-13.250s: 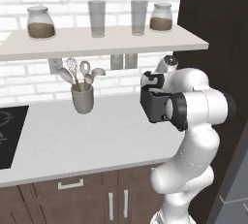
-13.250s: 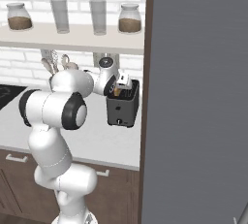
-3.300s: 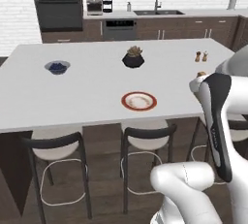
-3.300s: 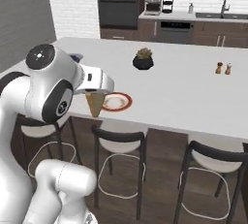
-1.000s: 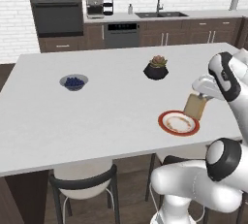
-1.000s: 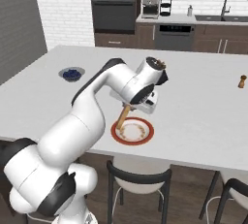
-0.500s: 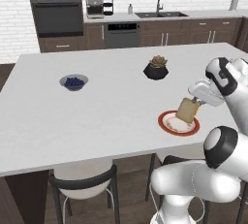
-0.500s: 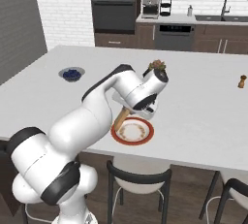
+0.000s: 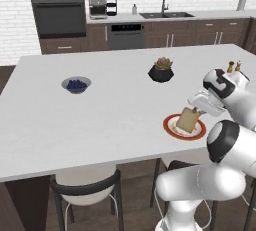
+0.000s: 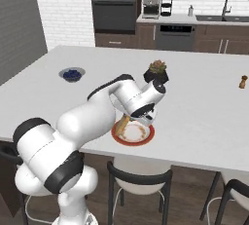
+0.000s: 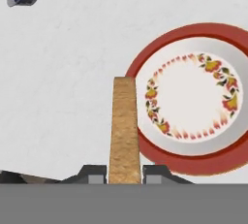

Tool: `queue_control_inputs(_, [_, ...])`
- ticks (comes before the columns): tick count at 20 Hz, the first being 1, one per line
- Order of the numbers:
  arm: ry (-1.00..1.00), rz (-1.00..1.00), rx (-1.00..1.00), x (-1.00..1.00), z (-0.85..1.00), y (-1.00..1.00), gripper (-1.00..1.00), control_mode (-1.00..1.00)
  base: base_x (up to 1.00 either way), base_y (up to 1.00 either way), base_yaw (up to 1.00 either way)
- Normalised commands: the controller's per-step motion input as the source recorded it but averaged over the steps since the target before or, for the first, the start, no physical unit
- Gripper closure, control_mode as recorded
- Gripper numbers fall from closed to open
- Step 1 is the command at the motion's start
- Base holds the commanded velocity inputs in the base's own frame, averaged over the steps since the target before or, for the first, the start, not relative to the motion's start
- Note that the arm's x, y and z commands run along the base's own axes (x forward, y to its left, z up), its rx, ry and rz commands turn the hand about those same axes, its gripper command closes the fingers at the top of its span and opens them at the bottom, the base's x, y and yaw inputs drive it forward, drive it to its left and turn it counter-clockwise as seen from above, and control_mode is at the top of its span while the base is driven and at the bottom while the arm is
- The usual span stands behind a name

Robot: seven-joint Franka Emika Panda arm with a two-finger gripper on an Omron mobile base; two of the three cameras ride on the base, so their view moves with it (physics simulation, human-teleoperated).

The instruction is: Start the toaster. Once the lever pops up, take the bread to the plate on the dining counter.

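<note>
Gripper [image 11: 125, 174] clamped on the bread [image 11: 124, 130], held edge-on above the plate's [image 11: 191, 39] rim on the dining counter [image 9: 100, 115].

Arm folded forward and down, wrist bent, gripper [image 9: 194, 110] low over the work surface.
Upper links arched from the base, forearm reaching out, hand angled downward and tilted. 2 fingertips [image 11: 95, 171] closed flat against both faces of the bread [image 11: 124, 131], slice held edge-on between them; in the right base view, hand [image 10: 141, 117] tucked under the white wrist.
</note>
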Motion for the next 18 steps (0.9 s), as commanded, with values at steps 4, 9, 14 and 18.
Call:
queue_control_inputs(4, [-0.02, 0.0, 0.0, 0.18, -0.33, 0.0, 1.0, -1.0, 0.0, 0.0, 0.0])
queue_control_inputs(9, [-0.03, 0.0, 0.0, 0.15, -0.27, 0.0, 1.0, -1.0, 0.0, 0.0, 0.0])
queue_control_inputs(14, [-0.03, 0.0, 0.0, 0.16, -0.06, 0.0, 1.0, -1.0, 0.0, 0.0, 0.0])
queue_control_inputs(18, [-0.04, 0.0, 0.0, 0.18, -0.01, 0.0, 1.0, -1.0, 0.0, 0.0, 0.0])
